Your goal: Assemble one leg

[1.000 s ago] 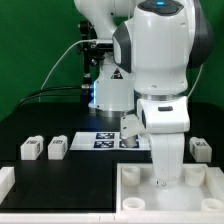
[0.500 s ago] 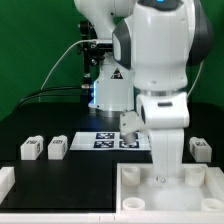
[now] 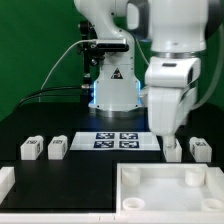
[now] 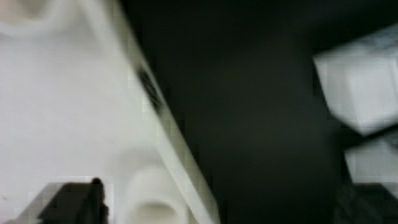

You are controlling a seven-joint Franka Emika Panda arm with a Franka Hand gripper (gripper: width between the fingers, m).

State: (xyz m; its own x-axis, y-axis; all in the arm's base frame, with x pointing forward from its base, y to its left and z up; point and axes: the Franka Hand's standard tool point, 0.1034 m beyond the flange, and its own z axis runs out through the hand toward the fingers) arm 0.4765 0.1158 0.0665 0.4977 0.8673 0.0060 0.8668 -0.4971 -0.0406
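Several small white legs lie on the black table: two at the exterior view's left (image 3: 30,148) (image 3: 57,147) and two at its right (image 3: 173,150) (image 3: 201,149). My gripper (image 3: 164,132) hangs in the air just above the nearer right-hand leg and apart from it, behind the far rim of the large white tray (image 3: 150,178). The wrist view is blurred. It shows the tray's rim (image 4: 151,110), a round corner socket (image 4: 157,208), black table and a white leg (image 4: 365,85) off to the side. Two dark fingertips show, with nothing between the jaws.
The marker board (image 3: 115,140) lies mid-table in front of the robot's base. A white block (image 3: 6,180) sits at the front edge on the exterior view's left. Cables run behind, at the left.
The gripper has risen out of the tray's far socket area and swung toward the exterior view's right and back. It now hangs over the right-hand legs. The marker board is uncovered.
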